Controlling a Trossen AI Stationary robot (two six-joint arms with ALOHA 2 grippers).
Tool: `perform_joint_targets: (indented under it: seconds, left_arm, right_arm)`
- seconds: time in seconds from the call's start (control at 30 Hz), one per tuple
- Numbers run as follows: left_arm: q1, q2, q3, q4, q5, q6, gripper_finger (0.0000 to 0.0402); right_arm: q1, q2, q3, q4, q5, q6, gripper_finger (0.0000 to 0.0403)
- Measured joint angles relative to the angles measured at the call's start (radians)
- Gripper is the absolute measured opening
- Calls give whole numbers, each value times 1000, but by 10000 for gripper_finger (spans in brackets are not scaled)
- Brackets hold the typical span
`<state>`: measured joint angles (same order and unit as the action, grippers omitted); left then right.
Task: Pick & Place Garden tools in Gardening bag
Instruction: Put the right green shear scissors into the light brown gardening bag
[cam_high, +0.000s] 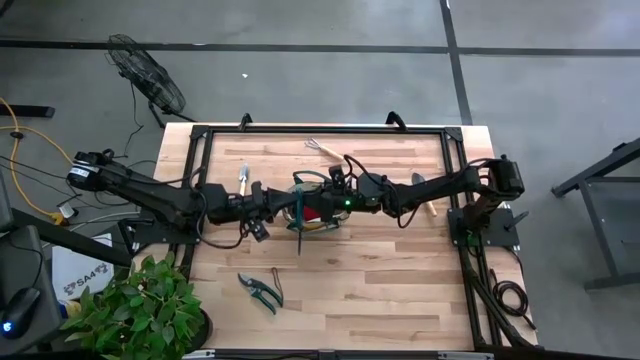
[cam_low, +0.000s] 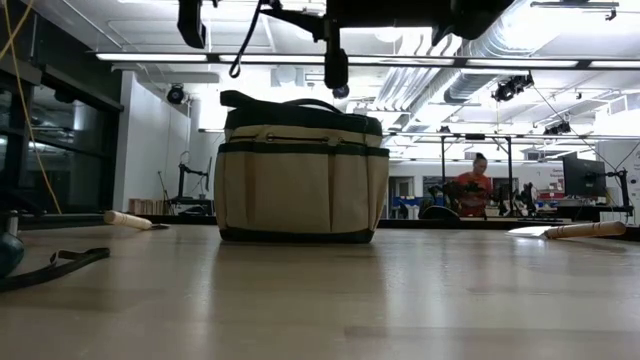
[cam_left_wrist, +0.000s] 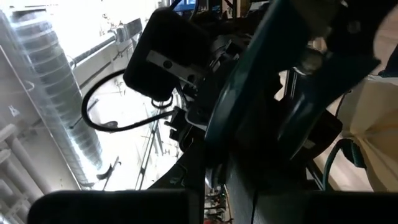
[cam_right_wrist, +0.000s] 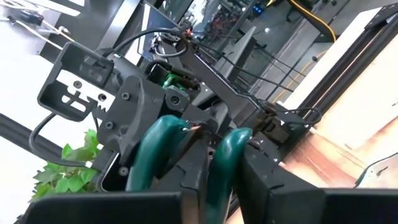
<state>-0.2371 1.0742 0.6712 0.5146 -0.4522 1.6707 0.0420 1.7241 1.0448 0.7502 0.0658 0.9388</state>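
Both arms are meeting above the gardening bag at the desk centre. The left gripper is clenched on the green-handled shears, and the right gripper is closing around them too. A second pair of shears is lying near the desk front.

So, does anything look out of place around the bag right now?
Only one thing. The green-handled shears are not inside the gardening bag. They seem to stick out past its rim, tilted, with the right gripper closed on their handles above the bag. Nothing looks spilled or damaged.
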Motion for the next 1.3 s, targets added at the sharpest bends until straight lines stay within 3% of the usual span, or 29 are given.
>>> perform_joint_targets:
  seconds: [0.53,0.77,1.03,1.2,1.3]
  left_arm:
    - [2,-3,2,19,-24,-48,14]
    - [1,-3,2,13,-75,-141,17]
    - [1,-70,0,-73,-151,-533,18]
    - [2,-187,0,-302,-56,-885,19]
    - [23,-258,0,-439,54,-1105,19]
  right_arm:
    - [3,4,-3,-16,-47,-65,36]
    - [2,2,-2,-15,-47,-87,36]
    - [1,-62,-2,-110,-38,-176,36]
    - [2,-175,-2,-283,9,-321,36]
    - [2,-255,-2,-405,60,-413,36]
